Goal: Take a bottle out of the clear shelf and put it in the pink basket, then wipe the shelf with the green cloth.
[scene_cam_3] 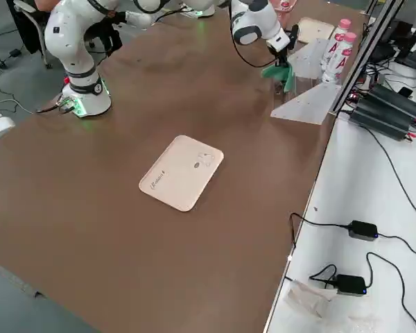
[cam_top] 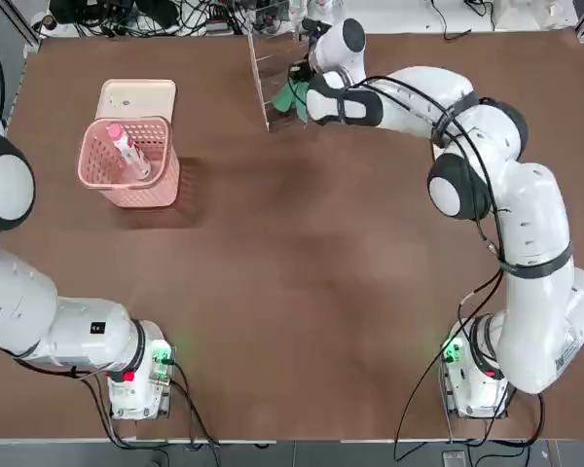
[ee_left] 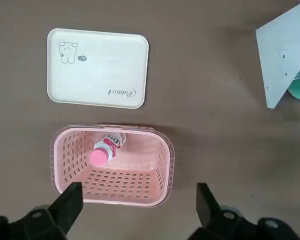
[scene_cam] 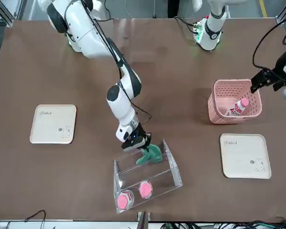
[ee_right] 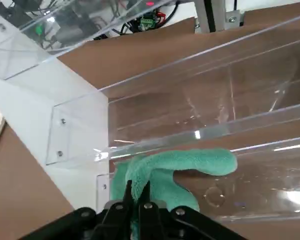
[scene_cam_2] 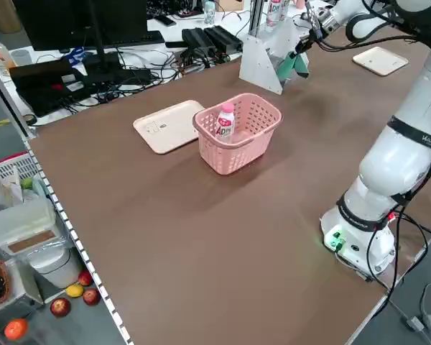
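Observation:
The pink-and-white bottle [cam_top: 128, 151] lies tilted inside the pink basket [cam_top: 162, 185], seen too in the left wrist view as the bottle [ee_left: 106, 149] in the basket [ee_left: 162, 160]. My left gripper [ee_left: 137, 192] hovers open above the basket's edge, holding nothing. At the table's far side, my right gripper [scene_cam: 136, 140] is shut on the green cloth [scene_cam: 150, 153], pressing it against the clear shelf [scene_cam: 174, 167]. The right wrist view shows the cloth [ee_right: 175, 167] draped over a tier of the shelf [ee_right: 215, 115].
Two pink-capped bottles [scene_cam: 145, 189] remain in the shelf. One cream tray [cam_top: 136, 97] lies just behind the basket, another cream tray [scene_cam: 54, 124] on the right arm's side. Cables and equipment line the far table edge.

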Motion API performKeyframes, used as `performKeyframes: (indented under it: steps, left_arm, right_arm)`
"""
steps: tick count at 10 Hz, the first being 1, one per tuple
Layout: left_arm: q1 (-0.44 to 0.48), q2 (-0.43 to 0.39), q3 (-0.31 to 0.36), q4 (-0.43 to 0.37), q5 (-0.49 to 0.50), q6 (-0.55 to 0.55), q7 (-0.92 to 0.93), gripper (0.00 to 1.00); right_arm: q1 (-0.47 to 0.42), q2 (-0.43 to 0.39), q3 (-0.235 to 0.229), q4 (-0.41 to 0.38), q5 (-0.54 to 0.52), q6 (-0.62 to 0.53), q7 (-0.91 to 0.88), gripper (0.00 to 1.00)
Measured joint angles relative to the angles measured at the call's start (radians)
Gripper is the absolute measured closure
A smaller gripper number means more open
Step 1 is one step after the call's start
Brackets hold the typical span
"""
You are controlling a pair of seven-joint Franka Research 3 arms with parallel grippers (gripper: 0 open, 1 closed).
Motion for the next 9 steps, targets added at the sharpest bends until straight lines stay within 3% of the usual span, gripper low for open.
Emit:
performKeyframes:
  steps: [4,9]
  left_arm:
    - [0.0,0.0,0.0,0.0,0.0,0.003,0.0,0.0]
    - [0.0,0.0,0.0,0.0,0.0,0.004,0.0,0.0]
  right_arm:
    - [-0.001,0.005,-0.005,0.0,-0.023,0.0,-0.006,0.95]
    - [-0.091,0.023,-0.011,-0.005,-0.083,-0.007,-0.176,0.95]
